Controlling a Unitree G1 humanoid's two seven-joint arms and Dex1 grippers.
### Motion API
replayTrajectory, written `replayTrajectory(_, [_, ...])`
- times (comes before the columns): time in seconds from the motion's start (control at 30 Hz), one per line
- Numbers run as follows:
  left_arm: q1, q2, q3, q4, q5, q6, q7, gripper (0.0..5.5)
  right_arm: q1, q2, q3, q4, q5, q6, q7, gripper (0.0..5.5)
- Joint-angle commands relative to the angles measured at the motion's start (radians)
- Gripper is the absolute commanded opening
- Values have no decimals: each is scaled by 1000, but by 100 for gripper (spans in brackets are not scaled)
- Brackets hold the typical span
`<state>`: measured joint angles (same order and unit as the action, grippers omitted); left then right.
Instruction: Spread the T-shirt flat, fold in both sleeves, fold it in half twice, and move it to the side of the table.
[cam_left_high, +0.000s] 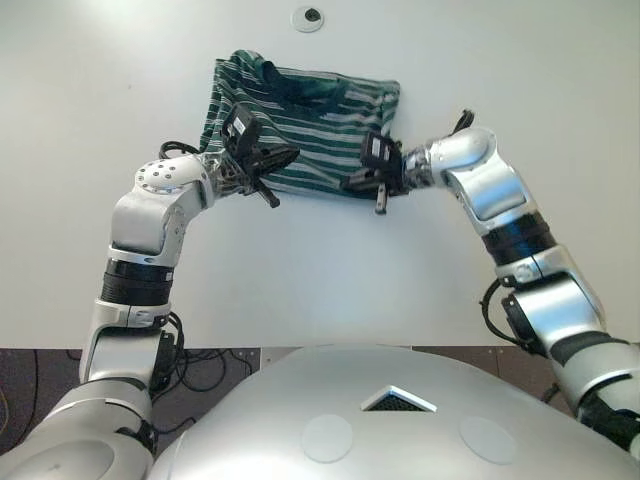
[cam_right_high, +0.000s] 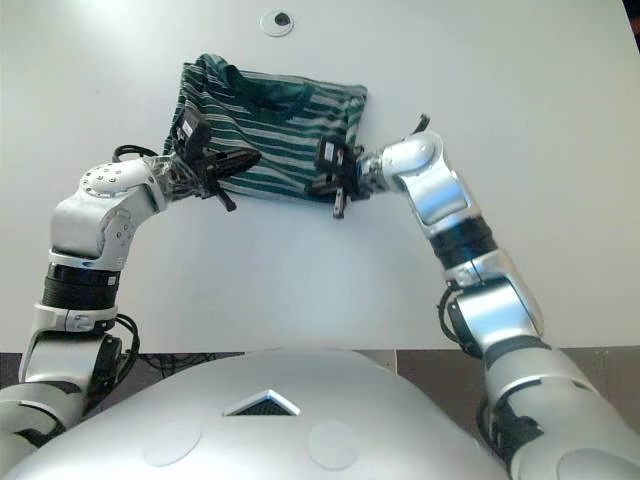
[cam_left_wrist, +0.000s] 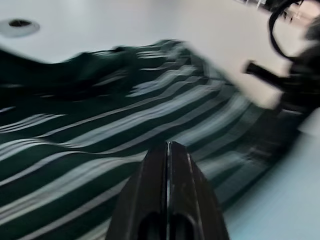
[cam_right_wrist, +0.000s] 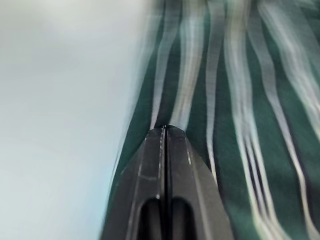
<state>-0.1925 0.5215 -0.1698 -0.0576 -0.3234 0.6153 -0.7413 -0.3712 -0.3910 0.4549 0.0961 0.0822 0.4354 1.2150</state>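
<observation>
The white table (cam_left_high: 300, 270) takes up most of the head views, running from the top edge down to the lower part of the frame. On it, in the upper centre of the left eye view, lies the T-shirt (cam_left_high: 310, 115), dark green with pale stripes. It is folded into a rough rectangle, with the neckline toward the top of the frame and the folded lower edge facing down. The left gripper (cam_left_high: 290, 155) sits over the shirt's lower left part with its tips pointing toward the frame's right. Its fingers (cam_left_wrist: 155, 175) are pressed together with no gap and lie low over the striped cloth. The right gripper (cam_left_high: 350, 183) is at the shirt's lower right corner, pointing toward the frame's left. Its fingers (cam_right_wrist: 145, 175) are likewise closed tight, tips right at the cloth's edge beside bare table. Whether either pinches any cloth cannot be made out. A small round fitting (cam_left_high: 308, 18) is set in the tabletop at the top centre, just above the shirt.
</observation>
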Motion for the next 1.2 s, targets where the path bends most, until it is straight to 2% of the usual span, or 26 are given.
replayTrajectory(0.03, [54, 96, -96, -32, 105, -7, -35, 2, -20, 30, -91, -134, 110, 111, -56, 0])
replayTrajectory(0.1, [78, 146, -130, -45, 145, -28, -66, 2, -101, 77, -168, -32, 119, 120, -163, 0])
replayTrajectory(0.2, [90, 184, -144, -55, 170, -47, -93, 2, -182, 101, -199, 128, 79, 72, -261, 0])
replayTrajectory(0.47, [93, 205, -163, -44, 211, -88, -114, 2, -243, 84, -70, 491, -157, -137, -384, 0])
replayTrajectory(0.57, [105, 221, -170, -34, 229, -99, -125, 2, -228, 52, -10, 559, -245, -201, -385, 0])
replayTrajectory(0.63, [92, 236, -183, 1, 258, -112, -131, 2, -197, 12, 23, 522, -275, -222, -341, 0])
replayTrajectory(0.7, [49, 246, -195, 63, 300, -140, -131, 2, -137, -70, 73, 385, -290, -232, -234, 0])
replayTrajectory(0.8, [-65, 238, -218, 210, 364, -211, -133, 2, -40, -183, 128, 164, -271, -235, -83, 0])
replayTrajectory(0.87, [-175, 204, -238, 332, 411, -265, -123, 2, 3, -201, 130, 26, -206, -189, -13, 0])
replayTrajectory(0.97, [-306, 127, -244, 451, 441, -318, -99, 2, 5, -137, 90, -72, -124, -105, -31, 0])
replayTrajectory(1.03, [-335, 93, -197, 466, 418, -357, -78, 2, -21, -69, 0, -97, -55, -35, -117, 0])
replayTrajectory(1.13, [-303, 87, -75, 436, 350, -392, -38, 2, -41, -4, -154, -115, 9, 28, -260, 0])
replayTrajectory(1.2, [-204, 126, -6, 328, 303, -392, -53, 16, -24, -18, -253, -116, 28, 28, -340, 15])
